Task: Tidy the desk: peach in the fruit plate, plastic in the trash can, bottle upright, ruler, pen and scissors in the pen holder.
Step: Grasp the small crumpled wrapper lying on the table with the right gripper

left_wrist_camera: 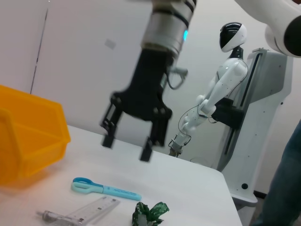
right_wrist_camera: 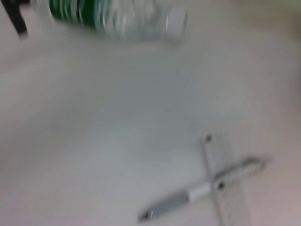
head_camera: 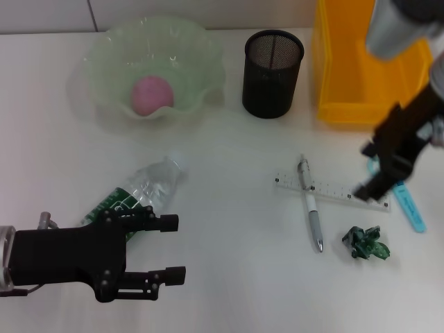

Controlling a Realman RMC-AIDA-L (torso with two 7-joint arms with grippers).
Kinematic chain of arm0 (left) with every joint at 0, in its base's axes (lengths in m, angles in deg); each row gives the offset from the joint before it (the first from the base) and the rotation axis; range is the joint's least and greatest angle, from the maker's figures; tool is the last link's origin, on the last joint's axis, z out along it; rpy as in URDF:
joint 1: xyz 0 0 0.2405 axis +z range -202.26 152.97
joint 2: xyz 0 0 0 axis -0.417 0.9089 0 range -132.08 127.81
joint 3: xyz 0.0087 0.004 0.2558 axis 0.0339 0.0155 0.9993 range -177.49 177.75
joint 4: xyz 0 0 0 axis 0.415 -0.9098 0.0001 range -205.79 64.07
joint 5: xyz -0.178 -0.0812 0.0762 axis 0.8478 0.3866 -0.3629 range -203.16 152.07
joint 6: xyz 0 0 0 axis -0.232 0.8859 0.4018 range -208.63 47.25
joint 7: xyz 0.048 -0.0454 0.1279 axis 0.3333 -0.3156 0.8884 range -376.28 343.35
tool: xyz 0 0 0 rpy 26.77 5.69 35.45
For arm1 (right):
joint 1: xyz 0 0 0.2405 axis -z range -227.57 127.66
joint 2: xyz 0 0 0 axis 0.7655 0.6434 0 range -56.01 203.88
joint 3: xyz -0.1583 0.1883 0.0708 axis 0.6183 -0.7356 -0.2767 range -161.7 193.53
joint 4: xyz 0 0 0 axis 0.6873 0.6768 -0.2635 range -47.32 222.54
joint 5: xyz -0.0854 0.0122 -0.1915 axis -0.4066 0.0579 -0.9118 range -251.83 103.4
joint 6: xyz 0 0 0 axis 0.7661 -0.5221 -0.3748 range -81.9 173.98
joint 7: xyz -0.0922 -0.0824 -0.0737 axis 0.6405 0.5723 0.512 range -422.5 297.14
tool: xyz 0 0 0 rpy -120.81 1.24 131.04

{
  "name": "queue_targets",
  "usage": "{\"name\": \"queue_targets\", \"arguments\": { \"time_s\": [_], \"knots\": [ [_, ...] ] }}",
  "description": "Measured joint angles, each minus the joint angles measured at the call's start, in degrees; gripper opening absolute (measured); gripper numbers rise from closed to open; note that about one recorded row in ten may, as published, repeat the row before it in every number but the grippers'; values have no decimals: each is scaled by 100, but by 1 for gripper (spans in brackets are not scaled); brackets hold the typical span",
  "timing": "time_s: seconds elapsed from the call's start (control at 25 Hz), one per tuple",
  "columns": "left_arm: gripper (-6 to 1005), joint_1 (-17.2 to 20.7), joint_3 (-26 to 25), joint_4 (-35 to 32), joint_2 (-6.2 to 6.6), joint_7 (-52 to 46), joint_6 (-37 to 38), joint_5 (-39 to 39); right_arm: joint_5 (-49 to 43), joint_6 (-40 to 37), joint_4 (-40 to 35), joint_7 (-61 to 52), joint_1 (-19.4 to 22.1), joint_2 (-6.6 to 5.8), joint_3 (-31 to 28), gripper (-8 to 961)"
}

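Under your right gripper (head_camera: 380,172), jaws open, the blue scissors (head_camera: 411,206) are half hidden. Your left gripper (head_camera: 170,250), jaws open, covers part of the lying bottle (head_camera: 142,189).

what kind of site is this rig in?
Probably a robotics lab or demo room, not a real office. A white humanoid robot stands on a stand past the white table, against bare walls. The table holds staged props: pen holder, yellow bin, fruit plate.
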Motion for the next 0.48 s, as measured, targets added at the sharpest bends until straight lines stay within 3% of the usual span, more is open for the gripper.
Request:
{"name": "queue_targets", "arguments": {
  "time_s": [0.16,0.48],
  "knots": [
    [784,14,0,14,0,83,-22,0,-191,8,91,-48,203,46,521,765],
    [785,-1,-17,20,-2,102,-21,-1,-172,73,210,-4,499,64,883,764]
  ]
}}
